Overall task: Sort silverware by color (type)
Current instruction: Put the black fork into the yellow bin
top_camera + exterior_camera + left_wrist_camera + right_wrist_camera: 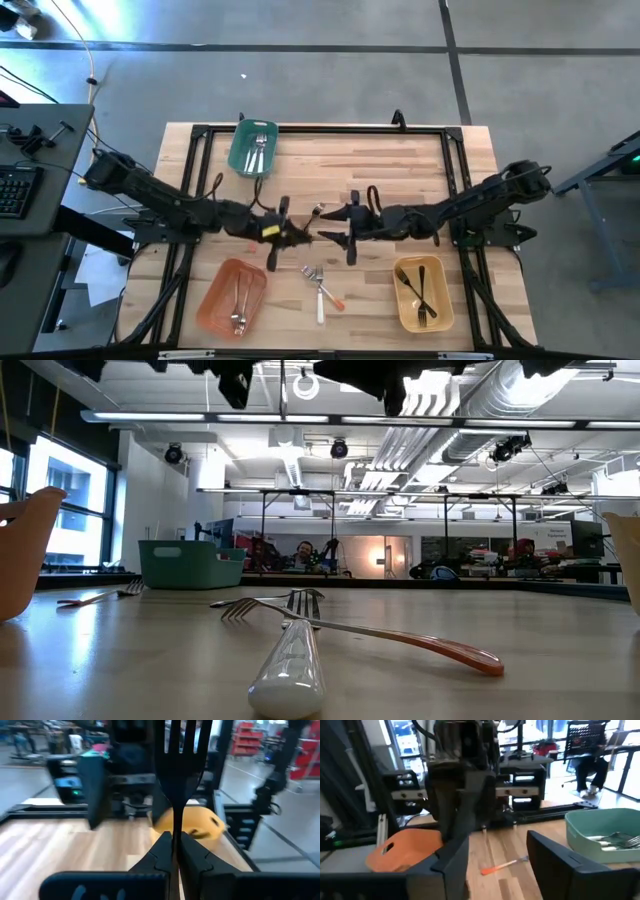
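Note:
My left gripper (292, 234) hangs above the table's middle, shut on a black fork (180, 750) whose tines point toward my right gripper (345, 228). The right gripper faces it, open, with its fingers (455, 857) stopping just short of the left gripper's tip and touching nothing. On the table near the front lie a white-handled fork (319, 300) and an orange-tipped fork (328, 290), crossed over each other. A third orange-tipped piece (502, 865) lies below the grippers. My left gripper pinches the black fork's handle (175, 827) between its two fingers, just below the fork's head. The fork lies along the fingers, and its tines stick out past the fingertips. It is lifted clear of the table, roughly level.
A green bin (253, 148) with silver forks stands at the far left. An orange bin (232, 296) with utensils is at the near left, and a yellow bin (422, 292) with black utensils is at the near right. Black frame rails run along the table's edges.

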Robot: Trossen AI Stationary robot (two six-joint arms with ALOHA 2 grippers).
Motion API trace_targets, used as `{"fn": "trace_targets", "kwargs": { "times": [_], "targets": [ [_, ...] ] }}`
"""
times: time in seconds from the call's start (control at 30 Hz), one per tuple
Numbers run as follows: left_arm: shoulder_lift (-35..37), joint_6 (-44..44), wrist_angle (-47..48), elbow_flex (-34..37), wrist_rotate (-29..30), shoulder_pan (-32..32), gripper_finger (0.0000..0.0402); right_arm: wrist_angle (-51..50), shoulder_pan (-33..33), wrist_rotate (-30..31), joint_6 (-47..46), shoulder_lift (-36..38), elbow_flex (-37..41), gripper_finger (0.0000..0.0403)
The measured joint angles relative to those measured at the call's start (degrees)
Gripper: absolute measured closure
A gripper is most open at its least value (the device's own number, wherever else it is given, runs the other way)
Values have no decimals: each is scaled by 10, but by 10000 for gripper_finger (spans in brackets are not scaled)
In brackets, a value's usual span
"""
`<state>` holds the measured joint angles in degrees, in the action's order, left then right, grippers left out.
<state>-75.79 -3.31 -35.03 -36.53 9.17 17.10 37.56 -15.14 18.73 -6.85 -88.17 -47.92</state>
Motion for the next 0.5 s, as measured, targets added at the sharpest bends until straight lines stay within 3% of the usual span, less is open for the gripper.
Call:
{"fn": "trace_targets", "kwargs": {
  "times": [0.17, 0.5],
  "targets": [
    [-7, -5, -17, 2, 0, -33, 399, 63, 6, 2, 25, -15, 0, 211],
    [-7, -24, -28, 2, -1, -56, 399, 74, 23, -32, 13, -15, 0, 211]
  ]
}}
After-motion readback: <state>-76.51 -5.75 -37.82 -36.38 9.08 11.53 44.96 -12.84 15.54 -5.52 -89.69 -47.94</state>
